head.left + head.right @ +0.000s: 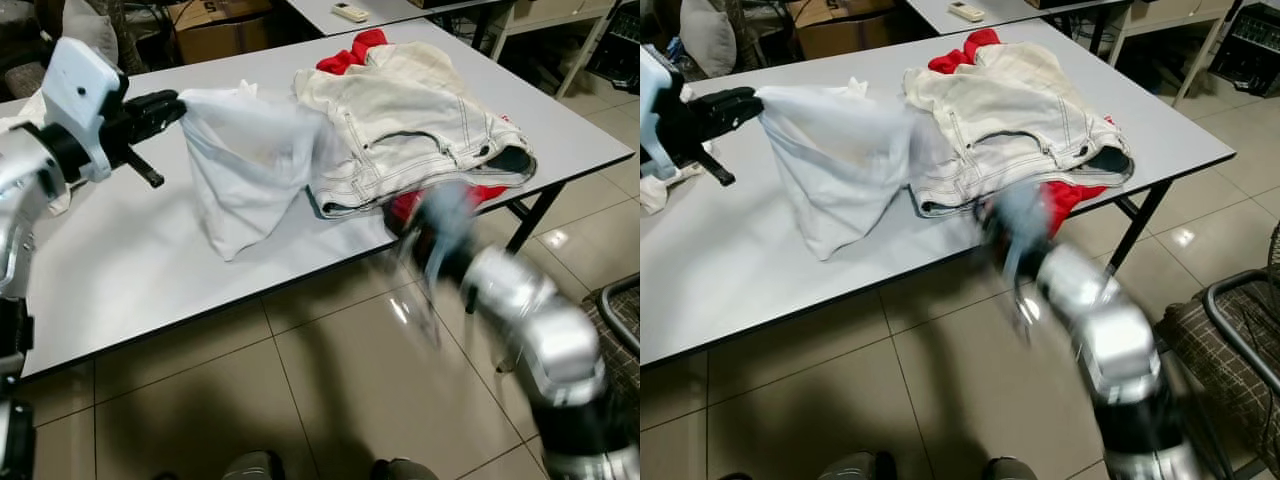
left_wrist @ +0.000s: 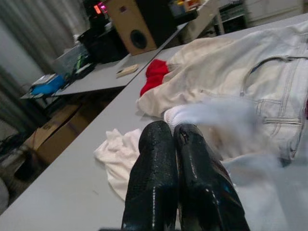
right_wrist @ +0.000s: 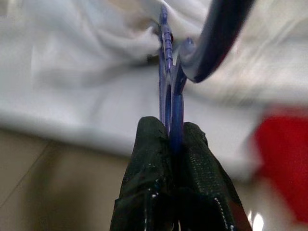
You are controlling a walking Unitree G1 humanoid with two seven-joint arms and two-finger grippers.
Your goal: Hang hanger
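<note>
My left gripper [image 1: 178, 103] is shut on a corner of a white garment [image 1: 240, 160] and holds it up over the white table [image 1: 120, 270], with the cloth draping down to the tabletop. In the left wrist view the fingers [image 2: 159, 159] are pressed together on the pale cloth [image 2: 216, 113]. My right gripper [image 1: 432, 245] is blurred at the table's front edge, below the clothes pile. It is shut on a blue plastic hanger [image 3: 168, 72], whose hook curves up past the fingers [image 3: 149, 159]. The hanger [image 1: 447, 212] shows as a bluish smear.
Cream jeans [image 1: 410, 110] lie on a red garment [image 1: 355, 50] at the table's right half. A remote [image 1: 350, 12] lies on a second table behind, near a cardboard box [image 1: 220, 25]. A chair [image 1: 622, 305] stands on the tiled floor to the right.
</note>
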